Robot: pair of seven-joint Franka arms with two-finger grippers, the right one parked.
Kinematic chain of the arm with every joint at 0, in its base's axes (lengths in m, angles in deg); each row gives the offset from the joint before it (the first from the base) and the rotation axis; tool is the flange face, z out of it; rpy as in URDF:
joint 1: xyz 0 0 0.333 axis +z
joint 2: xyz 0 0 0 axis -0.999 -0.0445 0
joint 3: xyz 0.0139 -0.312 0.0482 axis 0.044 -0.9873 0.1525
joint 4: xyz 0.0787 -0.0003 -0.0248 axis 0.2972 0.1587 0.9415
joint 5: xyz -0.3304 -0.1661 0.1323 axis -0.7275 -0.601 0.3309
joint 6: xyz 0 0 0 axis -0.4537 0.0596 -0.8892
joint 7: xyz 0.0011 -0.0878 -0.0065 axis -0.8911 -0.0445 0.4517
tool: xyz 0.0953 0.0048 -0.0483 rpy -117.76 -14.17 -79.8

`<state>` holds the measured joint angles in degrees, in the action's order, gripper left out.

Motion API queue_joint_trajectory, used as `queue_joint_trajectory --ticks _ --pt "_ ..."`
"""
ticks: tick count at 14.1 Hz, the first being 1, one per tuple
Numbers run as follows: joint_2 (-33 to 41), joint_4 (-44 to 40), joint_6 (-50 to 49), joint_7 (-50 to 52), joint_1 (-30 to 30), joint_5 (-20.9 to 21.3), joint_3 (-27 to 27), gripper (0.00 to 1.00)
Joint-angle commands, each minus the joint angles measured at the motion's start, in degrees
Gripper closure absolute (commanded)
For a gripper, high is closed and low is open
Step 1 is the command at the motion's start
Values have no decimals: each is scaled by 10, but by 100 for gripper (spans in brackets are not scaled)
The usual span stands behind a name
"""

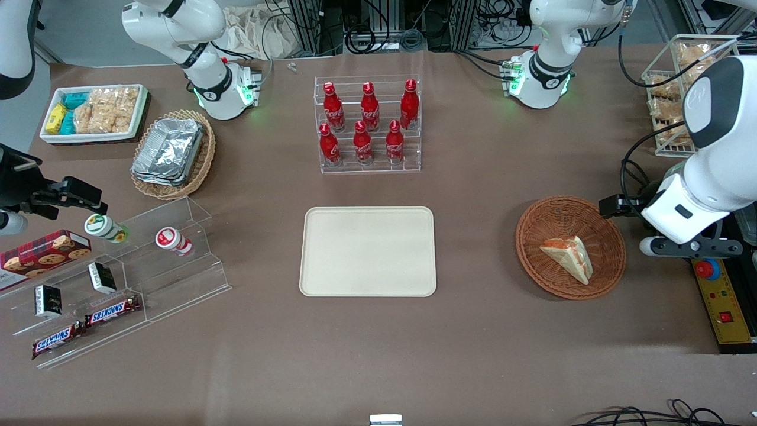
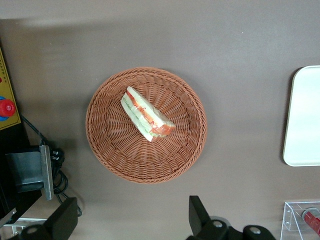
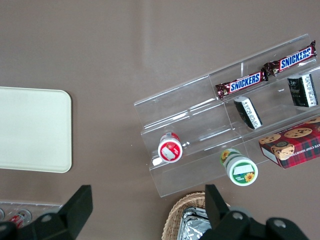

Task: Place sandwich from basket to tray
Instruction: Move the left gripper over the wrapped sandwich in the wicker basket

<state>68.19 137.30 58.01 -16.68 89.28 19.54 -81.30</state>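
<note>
Pincer (image 2: 132,220) open above sandwich (image 2: 146,115) in basket (image 2: 110,150)

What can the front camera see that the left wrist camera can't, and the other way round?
Of the two, only the front view shows the six red bottles in their clear rack, the foil trays, the Snickers bars and the white snack bin. It shows the whole tray too.

Both views show the gripper with its fingers spread open, high above the table beside the basket.

Both show the sandwich lying in the basket, the brown table, and at least an edge of the tray.
</note>
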Motion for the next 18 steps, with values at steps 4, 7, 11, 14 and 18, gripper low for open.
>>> queue_joint_trajectory --ticks 4,7,11,14,18 --pt "-15 -18 -7 17 1 13 -1 0" --pt "-21 9 -2 55 3 15 3 0" --pt "-5 98 68 203 8 9 4 0" --pt "12 196 175 264 10 13 6 0" --pt "-7 231 249 336 9 15 12 0"
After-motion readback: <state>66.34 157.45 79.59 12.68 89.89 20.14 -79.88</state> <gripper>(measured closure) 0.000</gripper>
